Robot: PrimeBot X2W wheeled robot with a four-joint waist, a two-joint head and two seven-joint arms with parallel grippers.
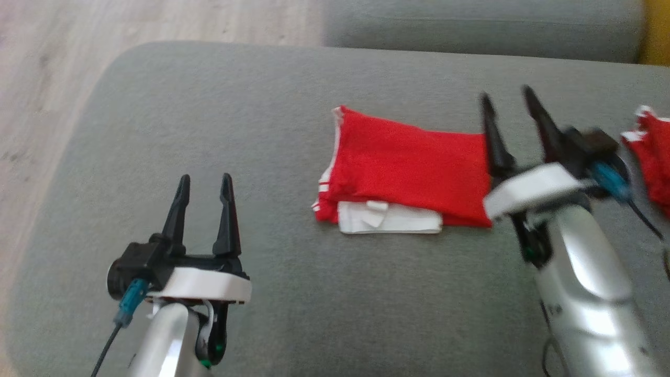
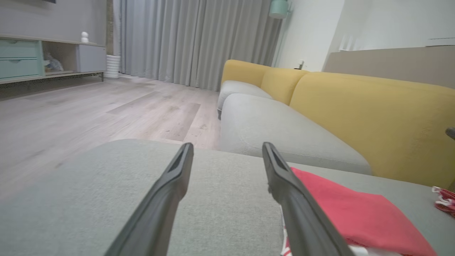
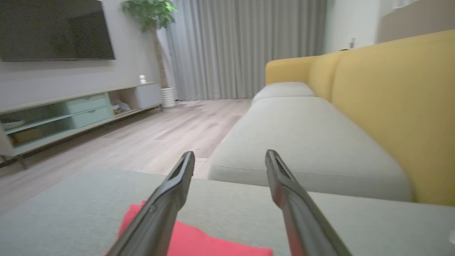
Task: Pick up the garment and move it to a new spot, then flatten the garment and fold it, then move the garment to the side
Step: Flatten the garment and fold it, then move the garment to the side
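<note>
Though the folded red garment point(image 1: 408, 167) lies mid-way along the grey ottoman point(image 1: 209, 104) in your head view, the right hand point(image 1: 505, 99), fingers apart, crowds its edge; left wrist view, left hand point(image 2: 227, 147) apart, empty; right wrist view, garment point(image 3: 199, 243) just beneath, so a careless sweep may snag and undo the fold

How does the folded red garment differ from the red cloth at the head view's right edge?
The folded red garment lies flat, a neat rectangle; the red cloth is bunched. The garment lies mid-cushion; the cloth is cut by the frame. Both are red with white trim, on the grey cushion.
</note>
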